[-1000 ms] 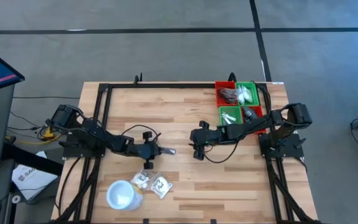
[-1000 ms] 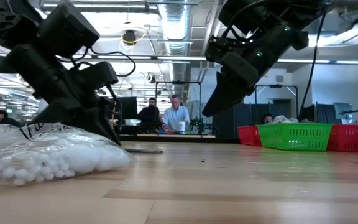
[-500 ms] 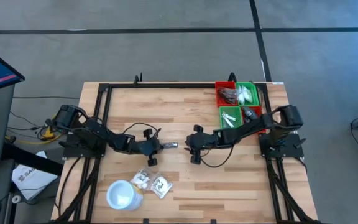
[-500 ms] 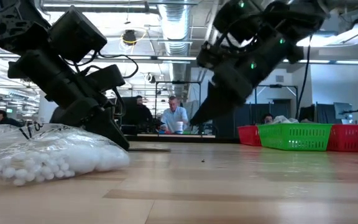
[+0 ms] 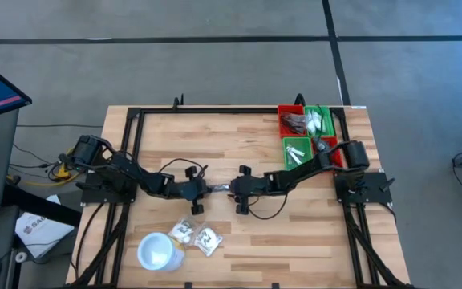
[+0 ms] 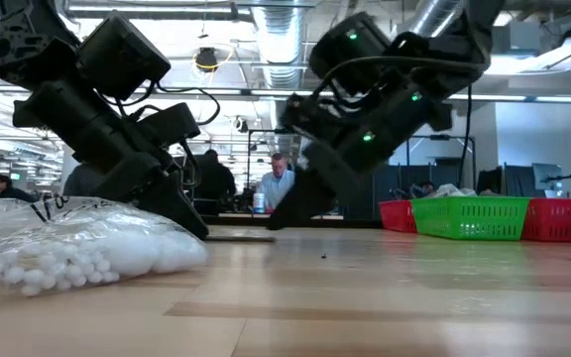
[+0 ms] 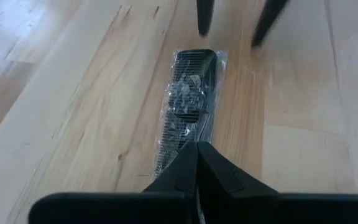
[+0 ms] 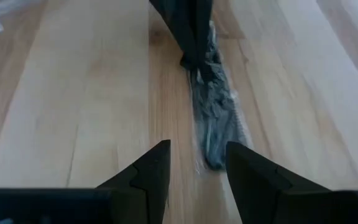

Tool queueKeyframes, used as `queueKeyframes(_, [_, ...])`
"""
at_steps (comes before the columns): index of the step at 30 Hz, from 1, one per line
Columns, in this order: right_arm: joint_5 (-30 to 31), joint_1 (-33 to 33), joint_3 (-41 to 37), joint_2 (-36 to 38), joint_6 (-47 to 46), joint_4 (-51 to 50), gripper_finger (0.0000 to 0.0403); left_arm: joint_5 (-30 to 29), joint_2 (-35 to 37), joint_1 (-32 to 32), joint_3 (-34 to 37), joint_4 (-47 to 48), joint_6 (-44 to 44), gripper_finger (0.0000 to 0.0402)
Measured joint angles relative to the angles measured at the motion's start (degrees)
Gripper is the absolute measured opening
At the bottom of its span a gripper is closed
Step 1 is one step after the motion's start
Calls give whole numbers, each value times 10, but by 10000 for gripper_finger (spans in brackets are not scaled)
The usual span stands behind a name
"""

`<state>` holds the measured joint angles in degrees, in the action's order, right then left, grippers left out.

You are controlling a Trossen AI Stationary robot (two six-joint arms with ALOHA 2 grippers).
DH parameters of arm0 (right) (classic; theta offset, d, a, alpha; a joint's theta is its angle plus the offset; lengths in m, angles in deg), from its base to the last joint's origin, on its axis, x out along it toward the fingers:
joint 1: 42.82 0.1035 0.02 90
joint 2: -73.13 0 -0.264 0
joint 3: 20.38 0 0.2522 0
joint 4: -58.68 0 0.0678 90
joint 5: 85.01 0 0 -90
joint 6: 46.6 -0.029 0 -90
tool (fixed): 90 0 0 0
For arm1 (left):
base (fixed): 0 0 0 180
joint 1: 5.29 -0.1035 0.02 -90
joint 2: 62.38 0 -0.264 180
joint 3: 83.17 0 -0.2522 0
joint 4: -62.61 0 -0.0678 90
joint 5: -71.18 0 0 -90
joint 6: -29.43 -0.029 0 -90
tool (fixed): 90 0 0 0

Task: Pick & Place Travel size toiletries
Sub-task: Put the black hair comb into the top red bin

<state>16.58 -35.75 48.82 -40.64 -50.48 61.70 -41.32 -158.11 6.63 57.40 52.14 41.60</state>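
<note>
Left pincer [image 7: 197, 155] clamped on wrapped comb [image 7: 188, 106]

A robotics lab in an open-plan industrial office was shown: exposed ceiling ducts [image 6: 281, 40], rows of monitors [image 6: 206, 169], seated people [image 6: 278, 183], and a wooden bench [image 5: 239, 233] framed by black rails.

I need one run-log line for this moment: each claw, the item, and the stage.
left claw: shut on wrapped comb | right claw: open, facing comb's free end | comb: on table | stage: handover, not taken
</note>
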Motion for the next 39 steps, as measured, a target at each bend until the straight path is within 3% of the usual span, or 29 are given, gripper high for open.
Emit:
queueKeyframes(10, [1,0,75,-59,37,-46,142,21,0,0,-5,-7,23,0])
queueKeyframes(18, [3,1,82,-63,43,-60,133,45,-2,0,-17,-9,23,0])
queueKeyframes(23, [2,1,82,-63,44,-73,100,45,-2,0,-17,-14,28,0])
queueKeyframes(31, [1,1,81,-63,47,-78,8,49,-1,0,-17,-17,33,0])
queueKeyframes(39, [1,1,80,-64,45,-77,1,49,-1,0,-18,-28,33,1])
